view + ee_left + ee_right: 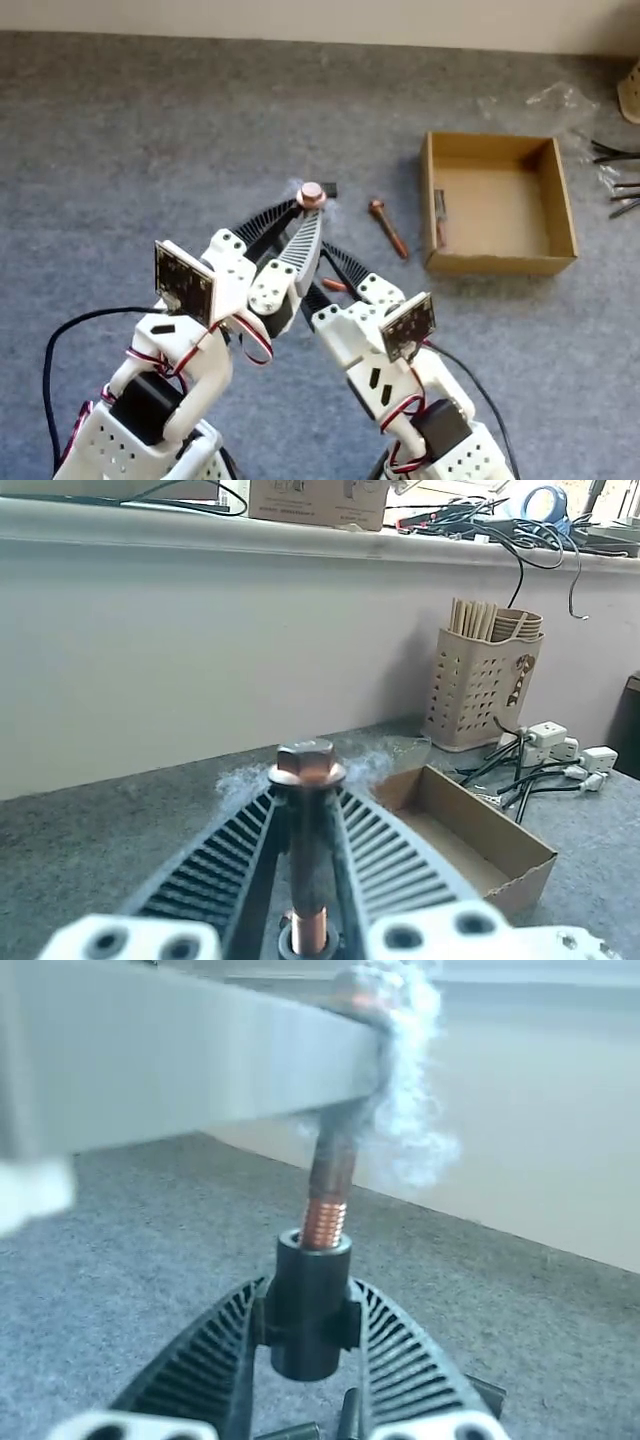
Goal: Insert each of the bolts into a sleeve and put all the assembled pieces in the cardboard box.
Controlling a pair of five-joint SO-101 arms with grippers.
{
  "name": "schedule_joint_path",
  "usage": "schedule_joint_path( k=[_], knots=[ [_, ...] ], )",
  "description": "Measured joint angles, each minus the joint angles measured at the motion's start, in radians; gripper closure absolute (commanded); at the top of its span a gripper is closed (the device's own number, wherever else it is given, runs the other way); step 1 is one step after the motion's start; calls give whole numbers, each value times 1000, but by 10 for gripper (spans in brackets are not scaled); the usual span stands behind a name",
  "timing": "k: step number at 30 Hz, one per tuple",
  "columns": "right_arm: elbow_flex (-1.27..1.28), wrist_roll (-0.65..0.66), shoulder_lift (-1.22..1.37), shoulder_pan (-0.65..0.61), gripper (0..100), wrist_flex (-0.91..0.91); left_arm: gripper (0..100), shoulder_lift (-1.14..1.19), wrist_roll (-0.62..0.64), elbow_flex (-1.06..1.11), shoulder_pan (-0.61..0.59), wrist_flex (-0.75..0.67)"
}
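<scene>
While left gripper [308, 800] clamps copper-coloured hex-head metal bolt [308, 765] by shank, right gripper [307, 1322] pinches black cylindrical sleeve [308, 1295]; both likely rigid, smooth (slip-prone); hold mid-body.

loose bolt [388, 228] beside cardboard box [497, 264], top open

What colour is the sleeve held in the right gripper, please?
The sleeve is black, clearest in the right wrist view.

Hobby workspace: grey carpet [150, 120], loose cables [503, 767], power adapters [548, 736], cluttered sill [150, 528].
</scene>
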Motion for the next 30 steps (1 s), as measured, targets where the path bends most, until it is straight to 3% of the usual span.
schedule_joint_path(
  k=[16, 22, 30],
  knots=[
    [0, 0, 2, 26, 993, 2, 992, -3, 5, 52, -15, 2],
    [0, 0, 2, 31, 993, 2, 842, 8, 5, 52, -18, 48],
    [2, 0, 0, 31, 993, 2, 824, 8, 0, 54, -25, 89]
  ],
)
